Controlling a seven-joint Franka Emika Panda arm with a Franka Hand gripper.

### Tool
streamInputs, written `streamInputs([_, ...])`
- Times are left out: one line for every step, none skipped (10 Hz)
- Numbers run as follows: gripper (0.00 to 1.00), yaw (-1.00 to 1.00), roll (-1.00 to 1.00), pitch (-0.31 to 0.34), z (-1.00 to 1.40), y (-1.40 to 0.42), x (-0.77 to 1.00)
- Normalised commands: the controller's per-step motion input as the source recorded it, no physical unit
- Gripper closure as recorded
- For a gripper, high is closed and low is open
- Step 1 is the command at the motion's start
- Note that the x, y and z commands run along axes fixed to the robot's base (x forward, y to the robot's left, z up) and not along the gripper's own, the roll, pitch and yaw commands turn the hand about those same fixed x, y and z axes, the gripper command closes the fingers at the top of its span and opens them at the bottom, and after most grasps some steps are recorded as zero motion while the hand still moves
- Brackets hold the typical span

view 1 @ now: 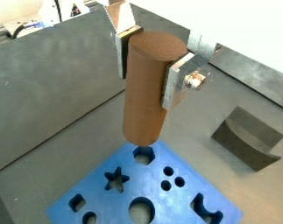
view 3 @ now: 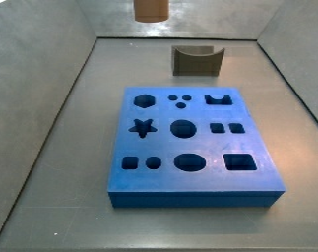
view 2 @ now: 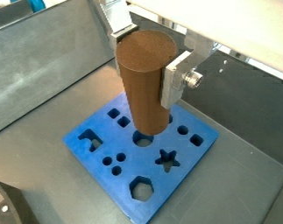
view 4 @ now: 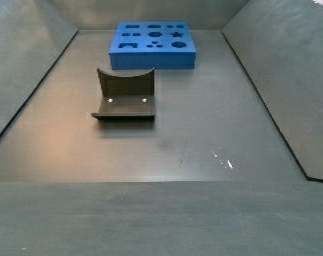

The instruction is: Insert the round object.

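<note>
Dark L-shaped fixture (view 4: 124, 95) standing on grey floor (view 4: 191, 150), well apart from blue block (view 4: 154, 47), grey walls (view 4: 30, 50), perhaps metal

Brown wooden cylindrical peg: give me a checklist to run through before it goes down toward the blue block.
1. Grip: the gripper has its jaws closed on the brown wooden cylindrical peg, silver plates on both sides. Ok.
2. Peg attitude: it hangs roughly upright between the jaws. Ok.
3. Height: the peg's lower end is well above the blue block with shaped holes. Ok.
4. Target: the middle round hole is open, nothing in it. Ok.
5. Alignment over that hole: only one wrist view shows the peg above a round hole, but exact centring is unclear. Cannot tell.
6. Dark fixture: stands apart from the block. Ok.
</note>
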Motion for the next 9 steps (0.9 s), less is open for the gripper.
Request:
streamInputs([1.0, 0.0, 0.5, -0.001, -0.23, -0.54, 0.55])
streamInputs([1.0, 0.0, 0.5, 0.0, -0.23, -0.54, 0.54])
streamInputs([1.0, 0.0, 0.5, 0.0, -0.23, -0.54, 0.55])
streamInputs([1.0, 0.0, 0.48, -0.027, -0.3, -0.57, 0.61])
streamInputs([1.0, -0.02, 0.09, -0.033, -1.0, -0.43, 0.89])
streamInputs([1.0, -0.05, 0.08, -0.024, -1.0, -0.21, 0.78])
streamInputs([1.0, -0.01, 0.14, 0.0, -0.99, -0.1, 0.72])
streamInputs([1.0, -0.02, 0.11, 0.0, -1.0, -0.11, 0.67])
streamInputs([1.0, -0.05, 0.09, 0.0, -1.0, -0.12, 0.65])
